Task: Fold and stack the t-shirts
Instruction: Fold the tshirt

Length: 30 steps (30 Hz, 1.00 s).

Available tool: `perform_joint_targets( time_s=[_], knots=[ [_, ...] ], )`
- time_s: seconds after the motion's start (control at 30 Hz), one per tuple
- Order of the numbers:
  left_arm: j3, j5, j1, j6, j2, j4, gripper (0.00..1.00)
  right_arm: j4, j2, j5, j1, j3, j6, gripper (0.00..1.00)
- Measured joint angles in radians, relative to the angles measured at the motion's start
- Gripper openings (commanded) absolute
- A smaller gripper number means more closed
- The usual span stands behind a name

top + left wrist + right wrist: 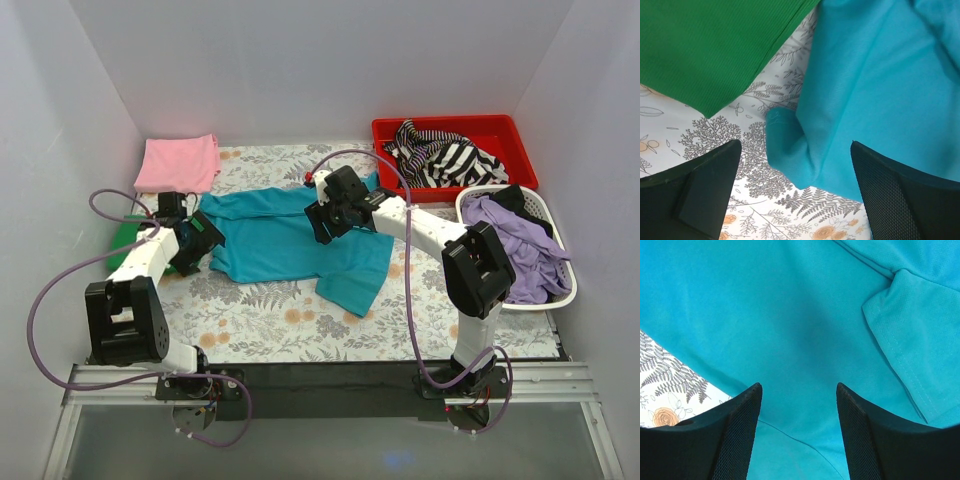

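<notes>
Two grippers, both released, nothing pinched. L gripper [794, 150] has its fingers [700, 190] spread wide over a bunched corner of the teal shirt [875, 85], right where cloth meets the floral table [765, 200]. Can't tell whether it touches cloth. R gripper [799, 387] hangs jaws apart over the shirt's mid body, w/ a hemmed sleeve [912, 340] off to one side. In the top view the teal shirt lies spread but rumpled at table centre, one part bunched toward the near edge.

Step, as I read it: setting up the first grasp for the teal fold. Shirt isn't flat and no fold is made. Next move prob. needs L to close on that bunched corner and R to find an edge, not mid-panel, since pinching mid cloth only tents it. Then pull apart to flatten before folding.

Count: 3 shirts on the table.
- 1 teal.
- 1 pink shirt [178, 162], looks folded, far left.
- 1 green shirt [715, 45], just beside the teal's left edge.

No stack yet. Also, at far right:
- 1 red bin [450, 121] w/ striped cloth [445, 158].
- 1 basket [545, 303] w/ purple cloth [520, 245].
</notes>
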Motion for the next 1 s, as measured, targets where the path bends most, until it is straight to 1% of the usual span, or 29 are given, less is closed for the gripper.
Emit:
perform_joint_targets(
  time_s=[0.1,0.2,0.3,0.33,0.37,0.4,0.47,0.63,0.73,0.83,0.9,0.93,1.0],
  knots=[
    [-0.042,0.027,0.000,-0.008,0.002,0.010,0.88,0.002,0.000,-0.003,0.000,-0.007,0.003,0.67],
    [-0.070,0.054,0.000,-0.017,0.003,0.036,0.82,-0.001,0.002,-0.004,0.000,-0.015,0.003,0.67],
    [-0.089,0.070,0.000,-0.027,0.003,0.055,0.64,0.001,0.005,-0.007,0.000,-0.015,0.003,0.67],
    [-0.091,0.074,0.000,-0.030,0.003,0.058,0.51,0.001,0.005,-0.007,0.000,-0.015,0.003,0.67],
    [-0.091,0.076,0.000,-0.035,0.003,0.064,0.18,0.001,0.006,-0.007,0.000,-0.015,0.003,0.67],
    [-0.091,0.076,0.000,-0.037,0.003,0.069,0.09,0.001,0.006,-0.008,0.000,-0.015,0.003,0.66],
    [-0.091,0.077,0.000,-0.036,0.005,0.085,0.01,0.001,0.006,-0.010,0.000,-0.016,0.003,0.66],
    [-0.091,0.080,0.000,-0.034,0.021,0.097,0.00,0.003,0.006,-0.011,0.000,-0.032,0.003,0.66],
    [-0.063,0.080,0.000,-0.020,0.021,0.074,0.00,0.004,0.007,-0.016,0.000,-0.038,0.004,0.66],
    [0.019,0.084,0.000,0.012,0.021,0.037,0.00,0.007,0.007,-0.023,0.000,-0.047,0.005,0.66],
    [0.107,0.082,0.000,0.049,0.021,-0.007,0.00,0.007,0.007,-0.028,0.000,-0.048,0.006,0.66],
    [0.149,0.077,0.000,0.068,0.021,-0.030,0.04,0.007,0.007,-0.030,0.000,-0.048,0.006,0.66],
    [0.233,0.063,0.000,0.116,0.021,-0.072,0.05,0.009,0.007,-0.035,0.000,-0.048,0.007,0.66]
  ],
)
